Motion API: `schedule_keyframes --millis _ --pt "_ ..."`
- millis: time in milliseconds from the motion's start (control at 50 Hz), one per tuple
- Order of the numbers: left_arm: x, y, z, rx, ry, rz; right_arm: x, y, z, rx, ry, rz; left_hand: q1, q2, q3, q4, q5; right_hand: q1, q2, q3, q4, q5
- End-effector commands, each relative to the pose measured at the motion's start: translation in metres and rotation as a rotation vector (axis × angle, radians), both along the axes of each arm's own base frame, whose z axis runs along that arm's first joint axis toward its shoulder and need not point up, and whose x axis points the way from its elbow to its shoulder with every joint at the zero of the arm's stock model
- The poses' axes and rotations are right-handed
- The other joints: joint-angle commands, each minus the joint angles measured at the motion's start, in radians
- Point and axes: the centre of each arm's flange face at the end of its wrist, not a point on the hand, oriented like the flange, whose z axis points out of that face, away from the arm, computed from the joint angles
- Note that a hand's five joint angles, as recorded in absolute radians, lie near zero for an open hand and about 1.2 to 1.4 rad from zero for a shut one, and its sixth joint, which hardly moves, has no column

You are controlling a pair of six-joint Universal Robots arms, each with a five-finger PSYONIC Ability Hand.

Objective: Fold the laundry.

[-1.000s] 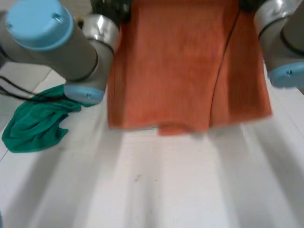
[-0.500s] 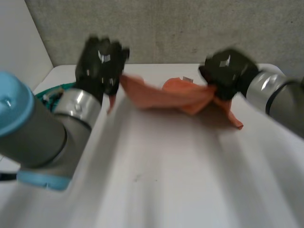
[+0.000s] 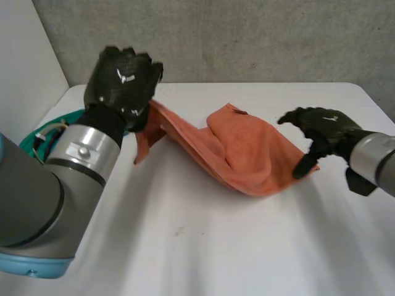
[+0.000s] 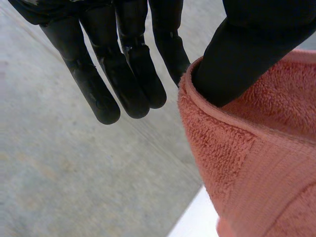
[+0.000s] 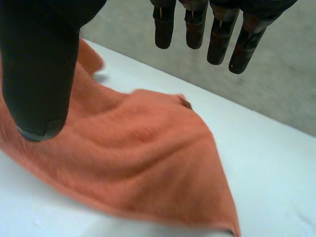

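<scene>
The orange towel lies rumpled across the middle of the white desk. Its left end is lifted off the surface and runs up to the left hand. That hand is raised near the desk's far left corner, its back toward the head camera. In the left wrist view its fingers are straight and side by side, the index fingertip meeting the cloth at the hem. The thumb is tucked behind the towel's hem, so the hem is pinched between it and the index finger. A loose corner of the towel dangles just below this hand toward the desk. The rest of the towel sags down to the desk and spreads toward the right, with a raised fold at its far edge and a rounded near edge.

The right hand hovers at the towel's right end, spread, with fingers straight and apart and the thumb held wide. In the right wrist view the fingers reach out past the towel's far edge and the thumb is over the cloth. Whether the thumb tip touches the towel I cannot tell. The hand holds nothing.

A green cloth lies bunched at the desk's left edge, behind the left arm, well apart from the towel. A grey wall stands behind the desk
</scene>
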Motion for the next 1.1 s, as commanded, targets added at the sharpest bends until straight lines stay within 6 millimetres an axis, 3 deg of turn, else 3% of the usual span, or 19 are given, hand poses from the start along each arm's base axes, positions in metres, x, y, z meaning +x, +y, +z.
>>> schedule_keyframes --millis 20,180,300,400,600,780,980,1100 --pt "-0.003 0.006 0.027 -0.040 0.028 -0.018 -0.015 -0.008 -0.018 -0.069 0.113 0.004 0.256 0.201 0.206 0.197 0.249 0.154 0.139 0.140 0.122 0.114" --pt "-0.001 0.006 0.021 -0.024 0.016 -0.012 -0.013 -0.031 -0.066 -0.211 0.473 0.170 0.256 0.201 0.206 0.197 0.249 0.365 0.351 0.351 0.333 0.326" --pt "0.002 0.004 0.015 -0.007 0.005 -0.003 -0.010 -0.053 -0.091 -0.243 0.587 0.234 0.256 0.201 0.206 0.197 0.249 0.468 0.454 0.454 0.436 0.429" --pt "0.006 -0.002 0.014 -0.003 0.006 0.018 -0.009 -0.073 -0.101 -0.237 0.569 0.222 0.256 0.201 0.206 0.197 0.249 0.506 0.492 0.492 0.474 0.467" --pt "0.006 -0.007 0.030 -0.047 0.034 0.028 -0.001 -0.083 -0.108 -0.204 0.463 0.232 0.256 0.201 0.206 0.197 0.249 0.524 0.509 0.510 0.492 0.485" --pt "0.002 -0.008 0.059 -0.101 0.078 0.018 0.002 -0.076 -0.101 -0.051 0.274 0.159 0.256 0.201 0.206 0.197 0.249 0.416 0.401 0.402 0.384 0.376" --pt "0.001 -0.007 0.074 -0.131 0.100 0.015 0.000 -0.062 -0.105 0.127 0.103 0.075 0.256 0.201 0.206 0.197 0.249 0.354 0.339 0.340 0.322 0.314" --pt "0.000 -0.006 0.082 -0.143 0.118 0.007 0.013 -0.053 -0.109 0.155 0.053 0.076 0.256 0.201 0.206 0.197 0.249 0.354 0.339 0.340 0.322 0.314"
